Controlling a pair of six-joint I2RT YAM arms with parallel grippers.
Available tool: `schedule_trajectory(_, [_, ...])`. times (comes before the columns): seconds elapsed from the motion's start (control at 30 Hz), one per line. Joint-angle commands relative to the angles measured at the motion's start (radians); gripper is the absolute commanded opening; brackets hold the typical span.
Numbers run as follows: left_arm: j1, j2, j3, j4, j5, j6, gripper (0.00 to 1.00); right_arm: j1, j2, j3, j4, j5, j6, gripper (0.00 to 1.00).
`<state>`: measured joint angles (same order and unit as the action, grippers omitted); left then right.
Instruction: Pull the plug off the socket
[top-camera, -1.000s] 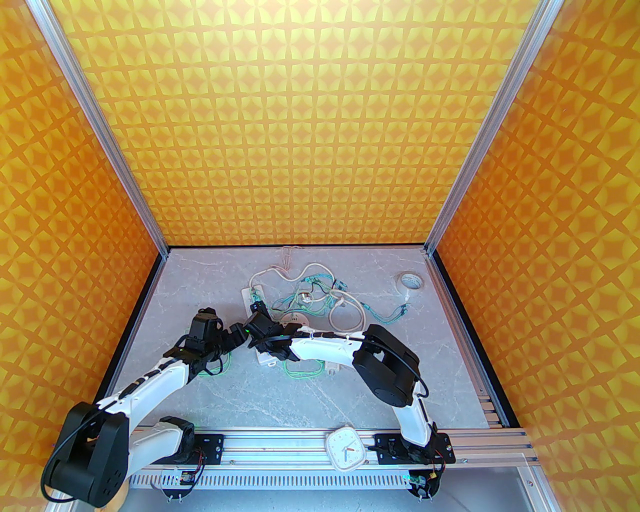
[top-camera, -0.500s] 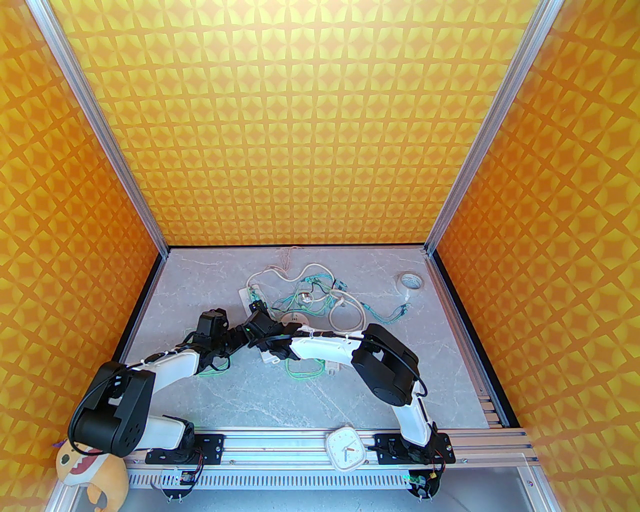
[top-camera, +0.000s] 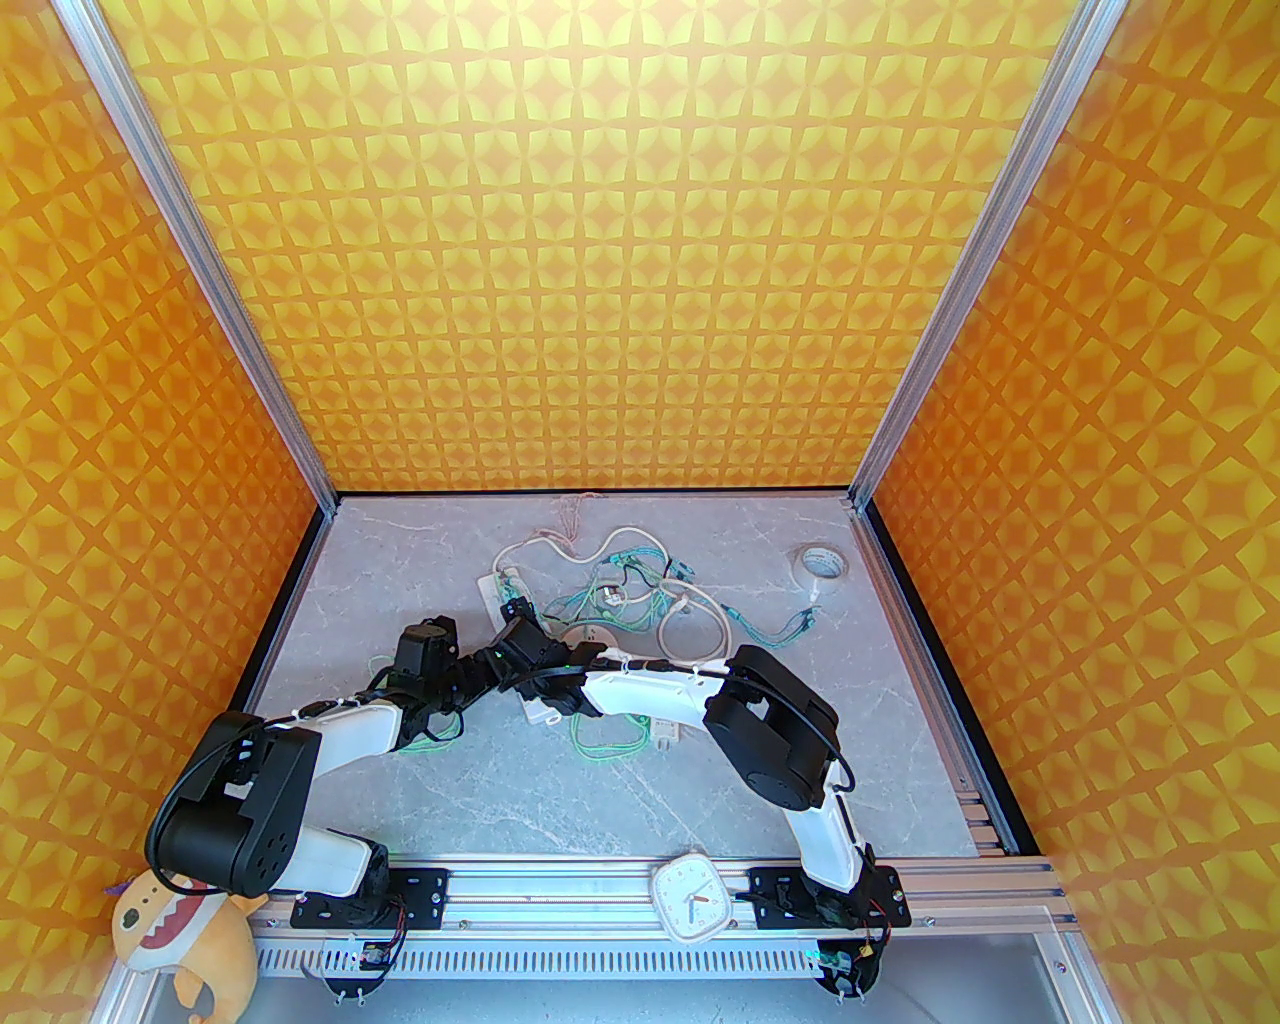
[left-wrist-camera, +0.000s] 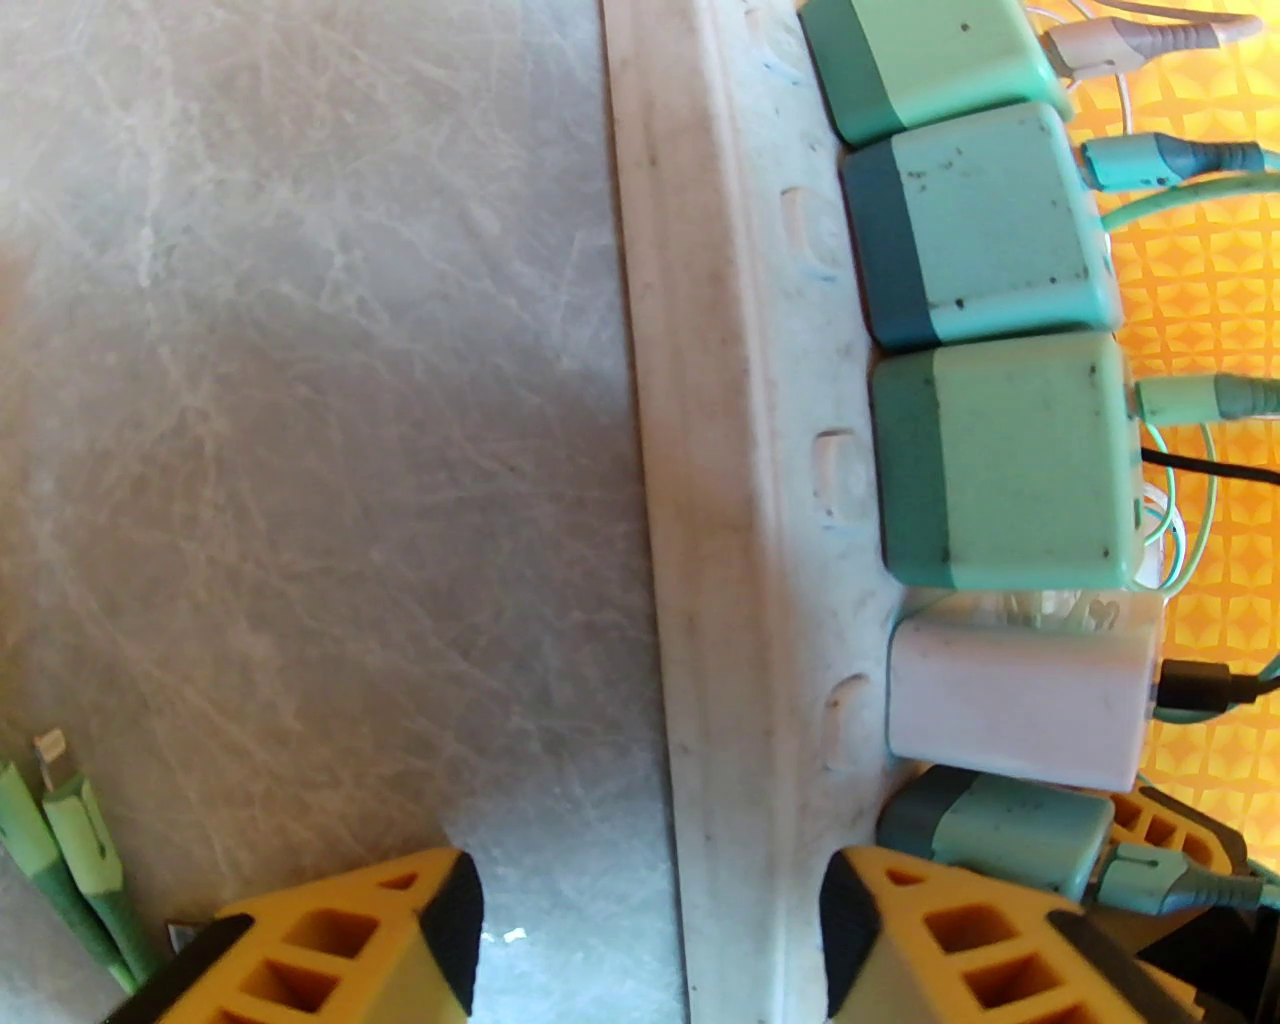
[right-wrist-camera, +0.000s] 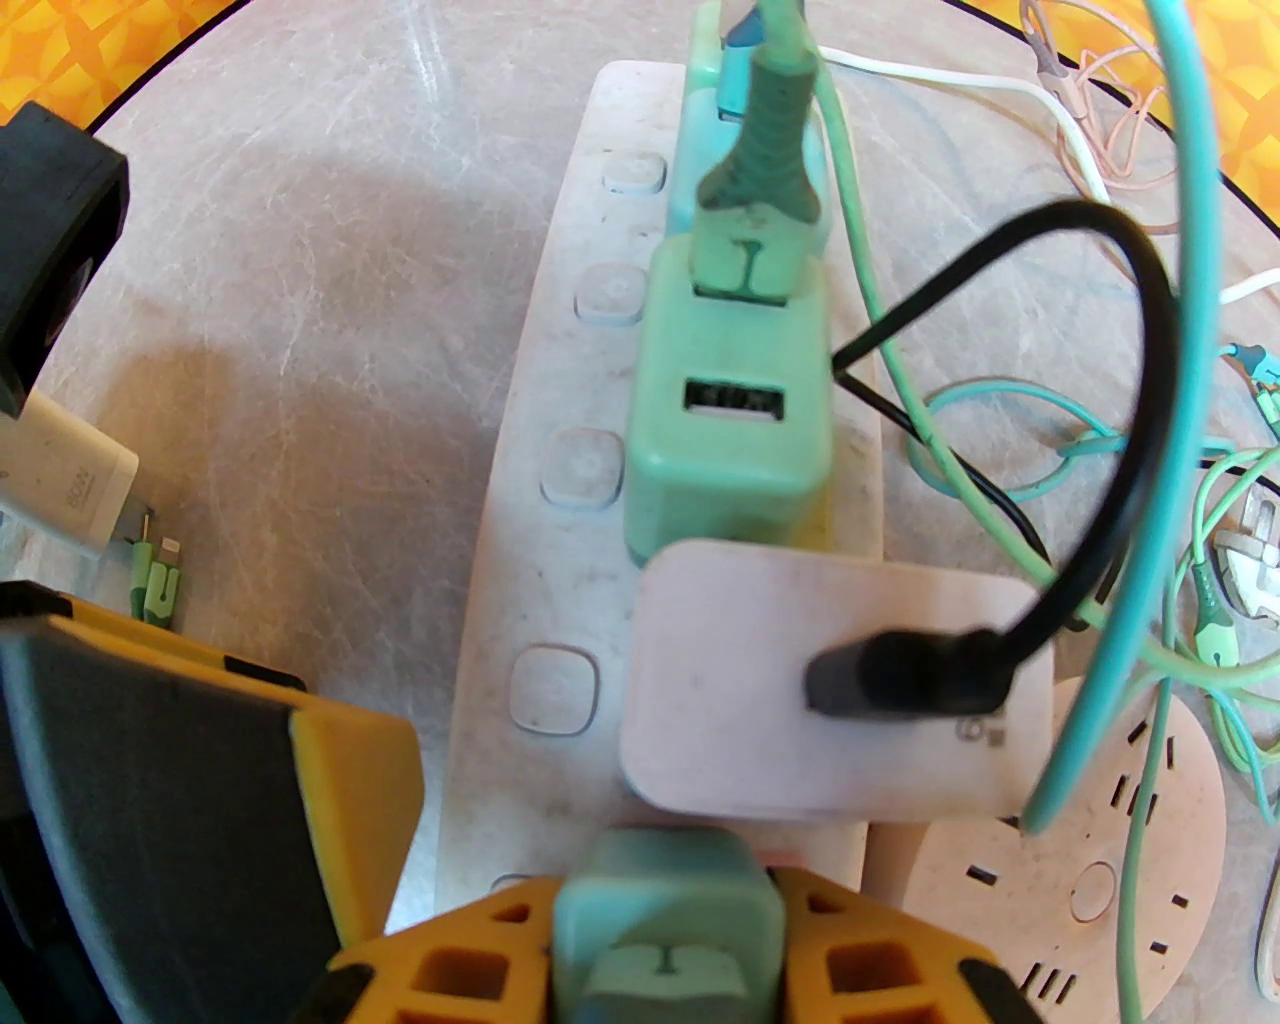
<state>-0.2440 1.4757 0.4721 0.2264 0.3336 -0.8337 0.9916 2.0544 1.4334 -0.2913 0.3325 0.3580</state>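
Both arms are built of white moulded links (top-camera: 350, 728) and black drum-shaped joint housings (top-camera: 770, 740), with thin black cables (top-camera: 836, 745) looped outside. The yellow printed fingers (left-wrist-camera: 960, 940), pierced by open cells, are faced with black pads (left-wrist-camera: 455, 920).

Flat on tabletop (left-wrist-camera: 300, 400): white socket strip (left-wrist-camera: 720, 480), long, scuffed. Seated upright in end outlet of strip: teal plug (right-wrist-camera: 665, 930), cube-shaped, cable connector in top face.

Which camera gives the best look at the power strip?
Right wrist: the power strip shows its top face, switches and plugs. Left wrist sees it side-on; top external catches its far end, small, beyond the arms.
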Motion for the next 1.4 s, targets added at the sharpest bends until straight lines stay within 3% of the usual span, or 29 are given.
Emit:
schedule_trajectory(0.0, [-0.035,0.07,0.008,0.041,0.054,-0.02,0.58,-0.03,-0.018,-0.016,0.032,-0.036,0.007,0.29])
schedule_trajectory(0.27, [-0.082,0.087,0.032,0.008,0.04,-0.043,0.56,-0.06,-0.051,-0.049,0.03,-0.083,-0.041,0.29])
schedule_trajectory(0.43, [-0.08,-0.025,-0.001,-0.087,-0.068,-0.047,0.6,-0.082,-0.05,-0.057,0.03,-0.154,-0.088,0.29])
schedule_trajectory(0.6, [-0.081,-0.072,-0.019,-0.083,-0.052,-0.029,0.6,-0.099,-0.037,-0.052,0.038,-0.211,-0.137,0.29])
schedule_trajectory(1.37, [-0.086,0.142,0.104,-0.051,-0.04,-0.018,0.53,-0.102,-0.024,-0.035,0.0,-0.17,-0.025,0.32])
